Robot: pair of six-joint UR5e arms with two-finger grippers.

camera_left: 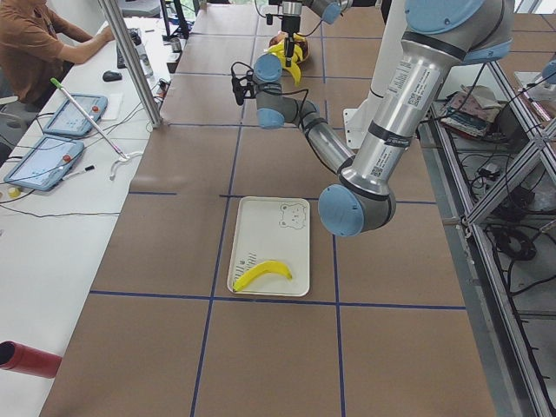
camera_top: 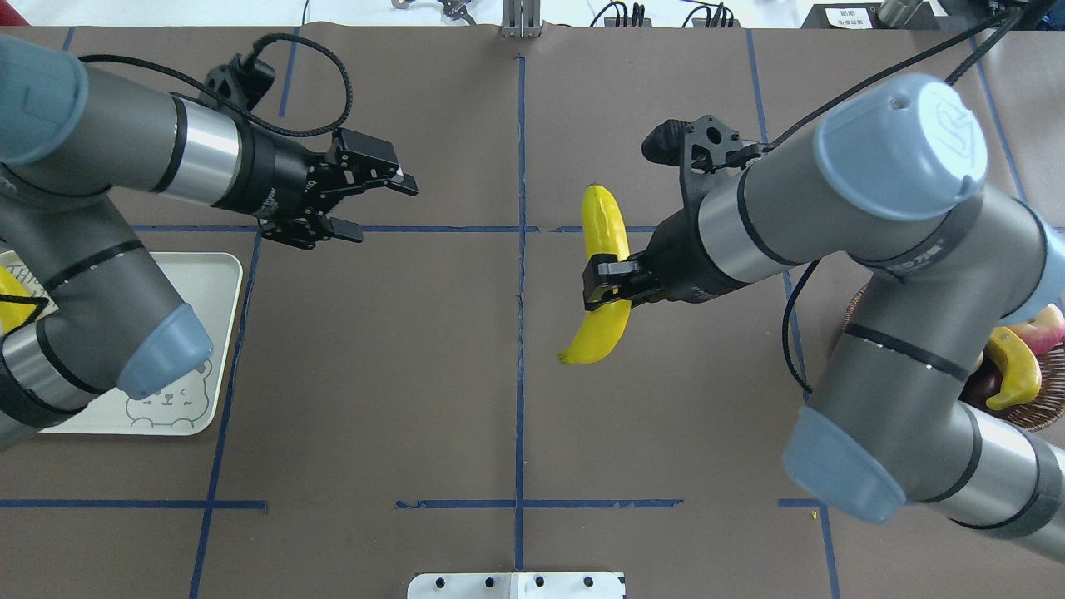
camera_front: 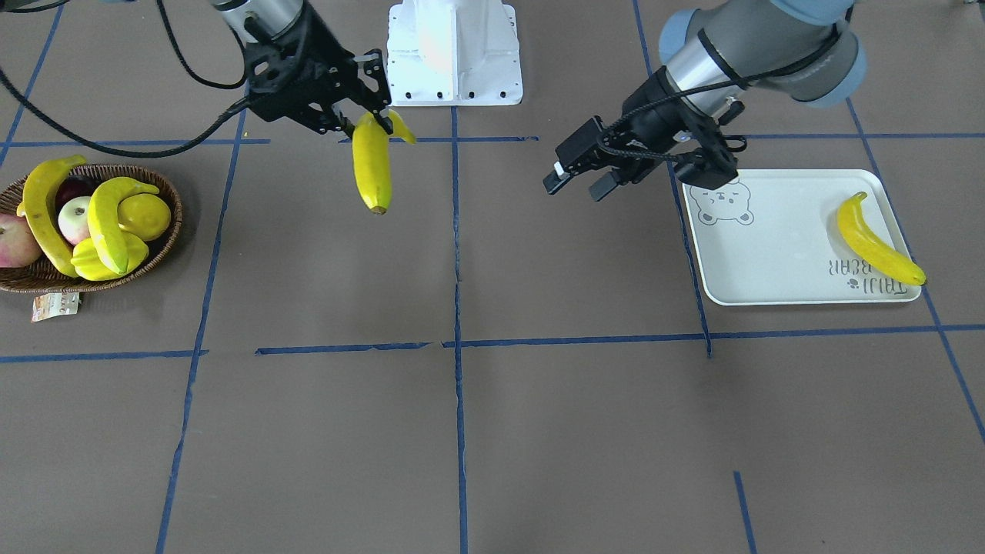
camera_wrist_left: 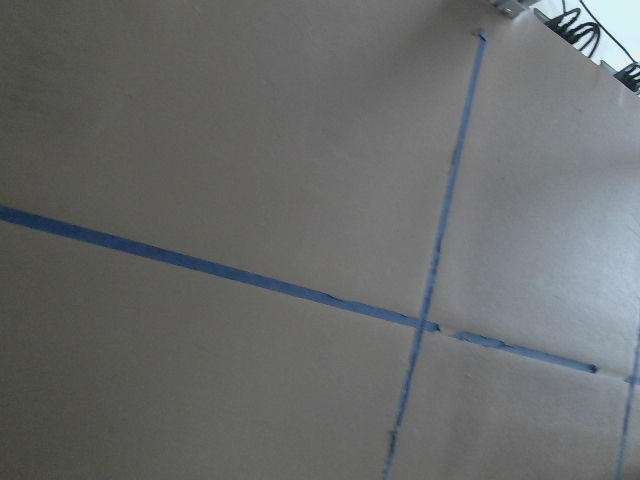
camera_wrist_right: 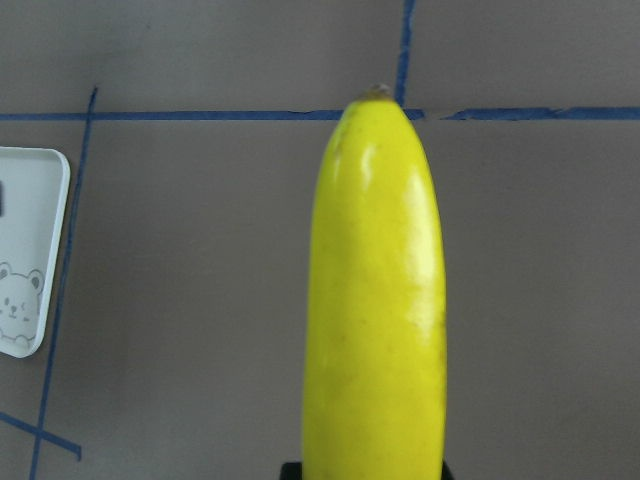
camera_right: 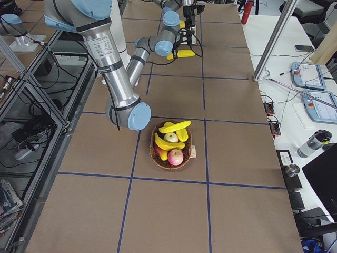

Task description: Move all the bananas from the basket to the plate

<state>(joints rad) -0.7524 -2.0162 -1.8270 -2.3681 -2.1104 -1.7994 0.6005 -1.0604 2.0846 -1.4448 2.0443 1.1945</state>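
The held banana (camera_front: 372,165) hangs in the air over the table's middle. The right gripper (camera_front: 371,121) is clamped around its midsection, and that arm stretches inward from the basket's side. A second banana (camera_front: 877,242) lies on the plate (camera_front: 769,261). Two bananas (camera_front: 42,211) rest in the wicker basket (camera_front: 46,281). The left gripper (camera_front: 575,185) hovers empty just beside the plate, jaws spread wide.

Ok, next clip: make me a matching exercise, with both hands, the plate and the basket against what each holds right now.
1. right hand
2. left hand
3. plate
4. basket

A. bears the lone banana
B. open, empty
C. two bananas among other fruit
D. shut on the carried banana, above the table

Pairs: 1-D, 2-B, 3-A, 4-C.
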